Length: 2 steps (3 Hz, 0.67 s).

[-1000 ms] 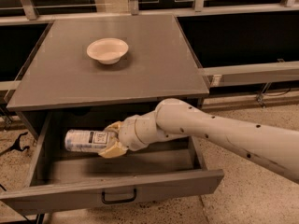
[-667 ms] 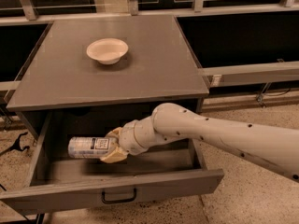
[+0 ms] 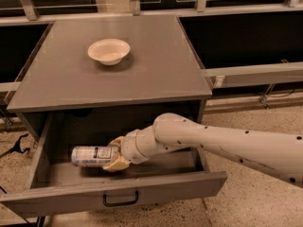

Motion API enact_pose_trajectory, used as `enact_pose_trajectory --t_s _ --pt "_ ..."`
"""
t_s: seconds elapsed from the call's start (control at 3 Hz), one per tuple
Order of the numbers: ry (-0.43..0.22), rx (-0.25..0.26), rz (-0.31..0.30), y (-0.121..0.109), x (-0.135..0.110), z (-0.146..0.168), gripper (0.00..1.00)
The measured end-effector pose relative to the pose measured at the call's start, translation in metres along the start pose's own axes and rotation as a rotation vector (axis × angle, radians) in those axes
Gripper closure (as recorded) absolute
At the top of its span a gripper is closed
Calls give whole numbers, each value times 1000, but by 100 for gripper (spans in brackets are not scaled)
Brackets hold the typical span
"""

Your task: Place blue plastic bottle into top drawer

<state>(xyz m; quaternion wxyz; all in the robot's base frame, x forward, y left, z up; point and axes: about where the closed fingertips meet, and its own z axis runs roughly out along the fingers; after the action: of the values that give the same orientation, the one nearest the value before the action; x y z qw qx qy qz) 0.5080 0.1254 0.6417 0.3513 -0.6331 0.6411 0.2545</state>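
A: Camera view, starting low: looking at the top drawer, pulled well out of the grey cabinet, with a dark bar handle at the centre of its front panel.

B: Noted. And inside?

A: Finding the blue plastic bottle lying on its side within the drawer's cavity, toward the left. Cannot tell whether resting on the drawer floor or hanging just above it.

B: Held by what?

A: Gripped at its right end by the gripper, reaching in from the right on the end of the white arm. Clenched on the bottle, one pale finger above and one below.

B: Anything else higher up?

A: Just a white bowl on the cabinet's top, well apart from the drawer and no part of this job.

B: So which step?

A: Judging it the placing step, nearly finished: already inside the right compartment, not yet let go.

B: And next?

A: Probably calls for lowering until settled on the floor, then spreading the jaws. After that, drawing back up and to the right, minding the front panel and the cabinet's edge above. Worth releasing gently, since likely to roll once free, being round and on its side.
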Motion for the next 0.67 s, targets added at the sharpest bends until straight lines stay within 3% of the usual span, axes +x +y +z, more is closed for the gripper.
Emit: enact_pose_trajectory --t_s 0.33,0.67 --pt "-28 20 15 5 22 16 100" --pt "-28 20 15 5 20 14 100"
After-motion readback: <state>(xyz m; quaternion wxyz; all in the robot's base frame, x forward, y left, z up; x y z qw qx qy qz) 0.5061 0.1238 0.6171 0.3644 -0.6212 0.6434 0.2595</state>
